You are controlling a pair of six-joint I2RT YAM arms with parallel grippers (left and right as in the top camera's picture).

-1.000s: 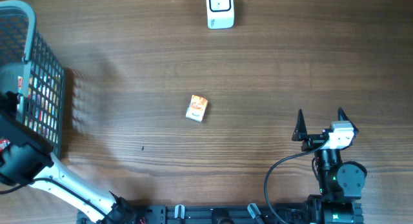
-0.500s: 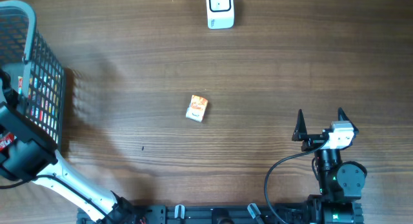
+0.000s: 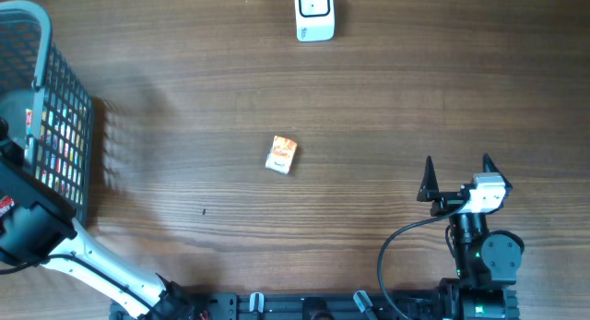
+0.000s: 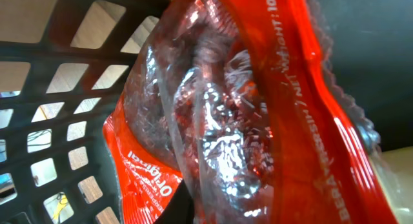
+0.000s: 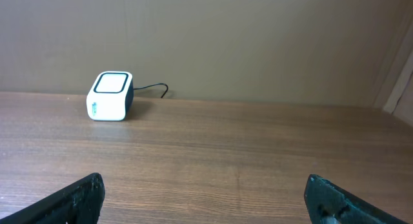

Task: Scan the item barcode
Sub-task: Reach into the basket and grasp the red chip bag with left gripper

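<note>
Centrally on the worktop (image 3: 387, 89), one small orange-and-white box (image 3: 281, 155) is noted, well apart from one white scanner (image 3: 314, 14) at the far edge. One dark mesh basket (image 3: 64, 108) is recorded at left. One red-and-clear bag (image 4: 245, 121) is seen inside it, filling the left wrist view. The left gripper's jaws are clenched; whether the bag is gripped cannot be told. The right gripper (image 3: 457, 160) is held with jaws released, empty.
</note>
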